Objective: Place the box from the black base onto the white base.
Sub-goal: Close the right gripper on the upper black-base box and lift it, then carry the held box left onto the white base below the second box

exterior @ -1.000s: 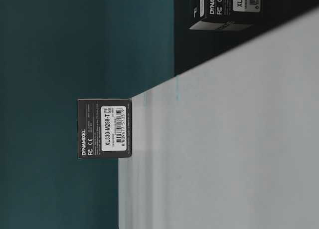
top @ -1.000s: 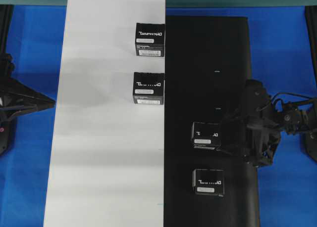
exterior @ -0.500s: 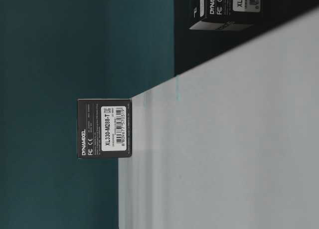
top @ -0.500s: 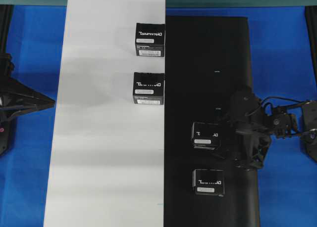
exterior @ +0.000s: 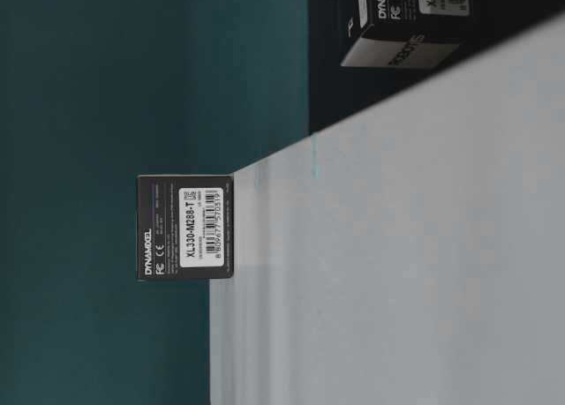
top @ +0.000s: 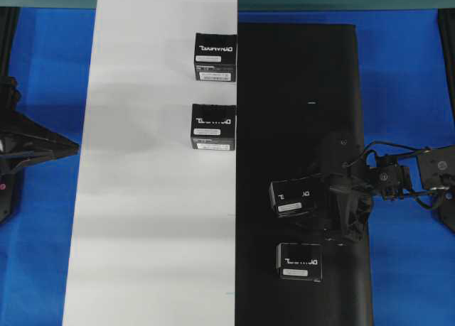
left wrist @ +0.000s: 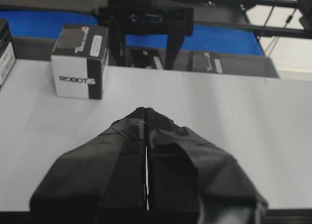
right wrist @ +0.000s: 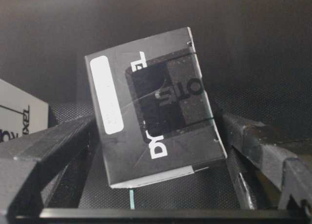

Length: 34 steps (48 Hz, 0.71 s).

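A small black box (top: 291, 199) is held tilted between the closed fingers of the right gripper (top: 321, 204) above the black base (top: 298, 91), its white label strip turned slightly askew in the right wrist view. For a clean transfer, the grip should be kept firm and the box carried toward nine o'clock, across the seam, before being lowered flat onto the white base (top: 142, 234). A second box (top: 299, 261) rests on the black base just at six o'clock of the held one and should be cleared by a lift first. Two more boxes (both hugging the seam) stand on the white sheet, one toward eleven o'clock (top: 212, 126), one farther at twelve (top: 215, 57); open white lies below them. How high the held box is raised cannot be judged well. The left gripper (left wrist: 146, 110) is parked at the white base's far edge, fingers pressed together and empty.
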Tool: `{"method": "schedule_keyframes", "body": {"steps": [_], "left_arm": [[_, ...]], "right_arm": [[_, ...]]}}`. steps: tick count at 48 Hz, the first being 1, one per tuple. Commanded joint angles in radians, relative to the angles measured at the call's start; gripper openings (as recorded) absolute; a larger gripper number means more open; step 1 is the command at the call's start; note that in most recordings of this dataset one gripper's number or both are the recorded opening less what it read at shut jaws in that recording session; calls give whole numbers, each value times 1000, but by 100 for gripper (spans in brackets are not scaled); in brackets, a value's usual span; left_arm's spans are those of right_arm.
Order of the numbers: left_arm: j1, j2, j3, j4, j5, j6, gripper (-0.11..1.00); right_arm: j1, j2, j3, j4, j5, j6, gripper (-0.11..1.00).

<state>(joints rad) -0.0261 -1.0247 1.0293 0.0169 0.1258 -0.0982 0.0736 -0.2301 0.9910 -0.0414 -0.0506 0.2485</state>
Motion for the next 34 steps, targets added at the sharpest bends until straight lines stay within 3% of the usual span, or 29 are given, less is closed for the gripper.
{"method": "schedule_keyframes", "body": {"steps": [1, 10, 21, 34], "left_arm": [[-2, 9, -28, 2, -5, -2, -5], [-2, 9, -28, 2, -5, -2, -5], [-2, 9, -28, 2, -5, -3, -5], [-2, 9, -26, 2, -5, -3, -5]], "right_arm": [[-3, 9, -3, -3, -12, -2, 100], [-3, 8, -5, -2, -9, 0, 96], [2, -8, -2, 12, -8, 6, 65], [3, -118, -35, 48, 84, 12, 63]]}}
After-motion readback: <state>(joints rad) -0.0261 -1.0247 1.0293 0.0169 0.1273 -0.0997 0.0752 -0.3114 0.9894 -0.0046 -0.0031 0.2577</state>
